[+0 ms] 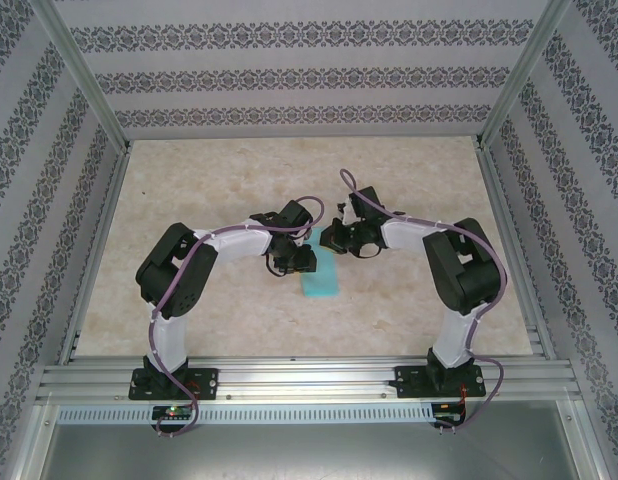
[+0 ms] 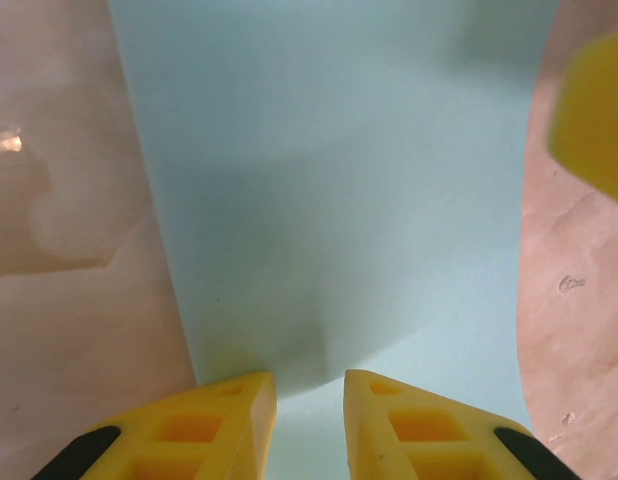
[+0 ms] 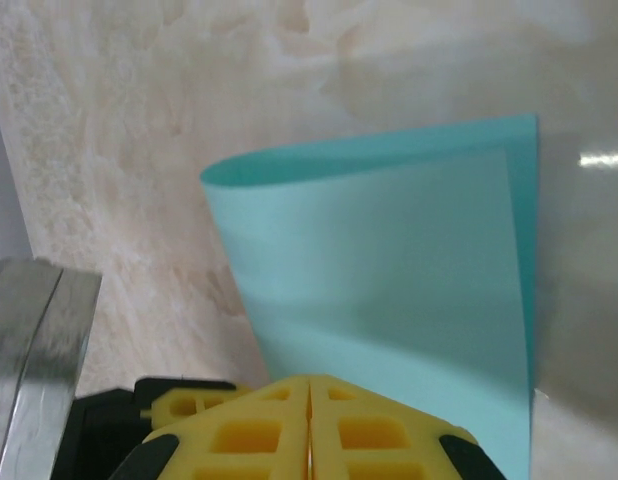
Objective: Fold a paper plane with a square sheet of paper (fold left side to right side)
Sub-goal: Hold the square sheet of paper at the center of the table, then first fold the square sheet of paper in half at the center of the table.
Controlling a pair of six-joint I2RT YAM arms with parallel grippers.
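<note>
so the square sheet of paper (image 1: pixel 320 278) is lying in the middle of the table (image 1: pixel 189 190) between the two arms, doubled over with turquoise on top. from the right wrist, the fold side bulges up in a soft loop on the left and the free edges meet almost flush on the right. right gripper (image 3: pixel 309 415) is clenched tight at the far end of the sheet, not pinching a layer, can't tell if it's pressing down. left gripper (image 2: pixel 309 420) has its fingers a bit apart over the paper, grasping nothing I can see. imo pin those edges so they don't slip, then sweep low and slow toward the loop to flatten it, otherwise the crease comes out crooked
</note>
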